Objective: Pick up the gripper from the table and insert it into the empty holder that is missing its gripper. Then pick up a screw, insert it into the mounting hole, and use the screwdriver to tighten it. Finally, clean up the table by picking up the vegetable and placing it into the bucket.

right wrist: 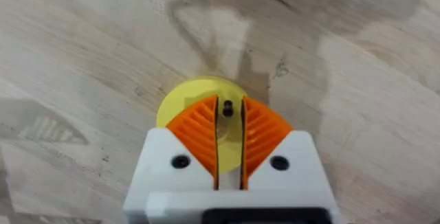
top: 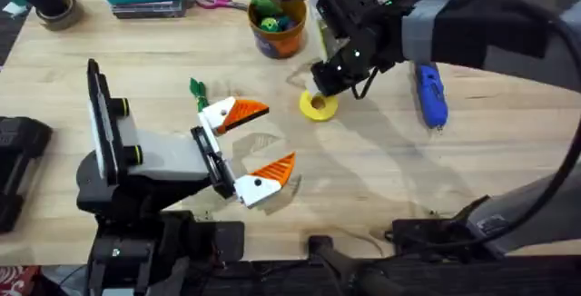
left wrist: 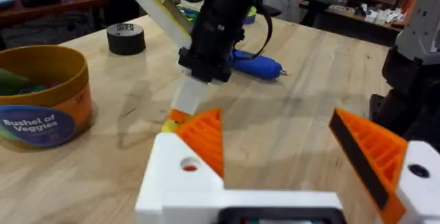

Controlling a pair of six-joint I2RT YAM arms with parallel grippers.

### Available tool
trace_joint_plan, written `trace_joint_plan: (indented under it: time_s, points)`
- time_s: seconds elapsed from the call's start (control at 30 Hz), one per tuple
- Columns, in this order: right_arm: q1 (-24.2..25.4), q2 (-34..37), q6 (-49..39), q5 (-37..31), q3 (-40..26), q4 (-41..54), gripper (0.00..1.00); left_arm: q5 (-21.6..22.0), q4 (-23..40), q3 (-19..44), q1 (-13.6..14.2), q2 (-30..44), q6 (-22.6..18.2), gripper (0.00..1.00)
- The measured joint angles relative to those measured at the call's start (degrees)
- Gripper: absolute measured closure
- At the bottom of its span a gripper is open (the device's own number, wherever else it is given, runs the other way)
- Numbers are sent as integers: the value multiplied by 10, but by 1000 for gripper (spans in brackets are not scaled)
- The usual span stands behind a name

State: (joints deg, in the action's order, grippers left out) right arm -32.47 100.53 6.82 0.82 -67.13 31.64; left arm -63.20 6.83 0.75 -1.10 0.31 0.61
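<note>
Near side, the left gripper (top: 259, 146) rests wide open, both orange tips fitted, while farther out the right gripper (right wrist: 229, 124) straddles the screw (right wrist: 227, 107) over the yellow disc (top: 318, 106); next, gripping it and carrying it to the mounting hole.

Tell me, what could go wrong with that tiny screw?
The right gripper is almost shut around the screw, not yet gripping it, right over the yellow disc. It's so tiny it might slip out and roll away. Lifting might also nudge the disc toward the bucket.
</note>
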Motion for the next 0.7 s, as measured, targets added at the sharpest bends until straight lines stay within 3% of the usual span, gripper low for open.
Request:
trace_joint_plan:
  time_s: [0.17, 0.33, 0.7]
  points:
    - [0, 0, 0, 0, 0, 0, 853, 0, 0, 0, 0, 0, 0, 58]
    - [0, 0, -1, 0, 0, 0, 988, 0, 0, 0, 0, 0, 0, 58]
    - [0, 0, 0, -1, 0, 0, 995, 0, 0, 0, 0, 0, 0, 58]
